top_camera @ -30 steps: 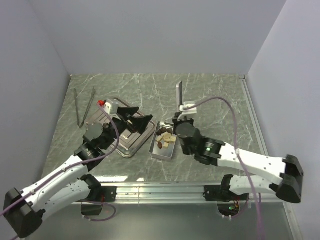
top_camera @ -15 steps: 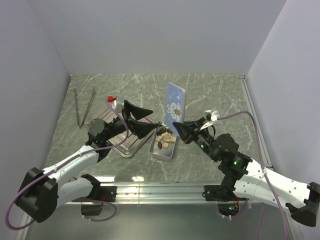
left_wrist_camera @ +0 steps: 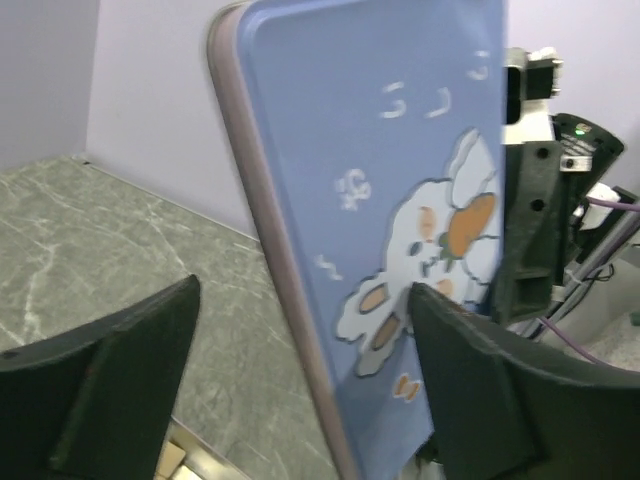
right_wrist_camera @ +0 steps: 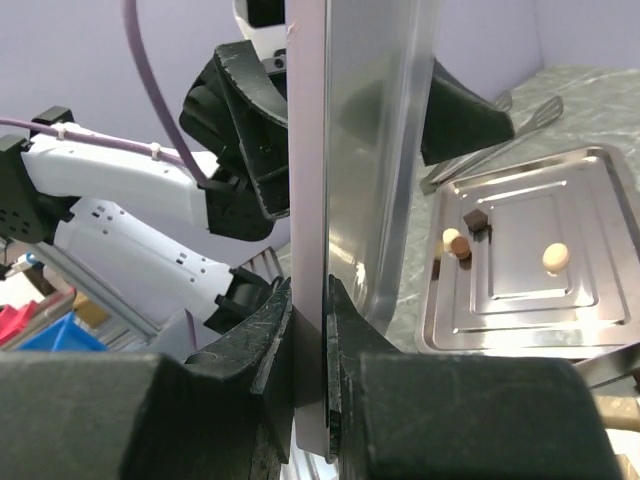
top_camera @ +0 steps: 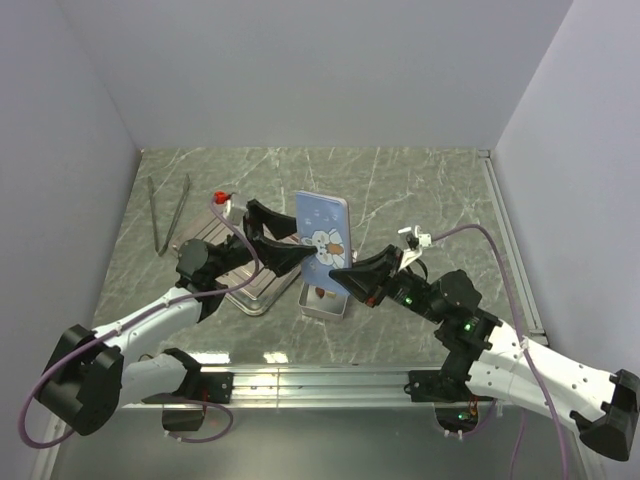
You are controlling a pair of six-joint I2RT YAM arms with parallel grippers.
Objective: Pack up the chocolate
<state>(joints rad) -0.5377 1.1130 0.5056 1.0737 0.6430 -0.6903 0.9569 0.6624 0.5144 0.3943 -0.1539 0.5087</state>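
Right pincer (top_camera: 343,277) around lid (top_camera: 322,240), above tin (top_camera: 325,308)

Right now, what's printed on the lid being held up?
The lid is blue with a white rabbit; left wrist view.

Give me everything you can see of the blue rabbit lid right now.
The lid is a rounded-corner rectangle, metal by the look: a blue printed face with a white rabbit, orange details and small white marks, a shiny silver underside and a pale rim. It stands nearly upright, held in the air over the open tin. The right end effector pinches its lower edge. The left end effector is open beside it, not visibly touching.
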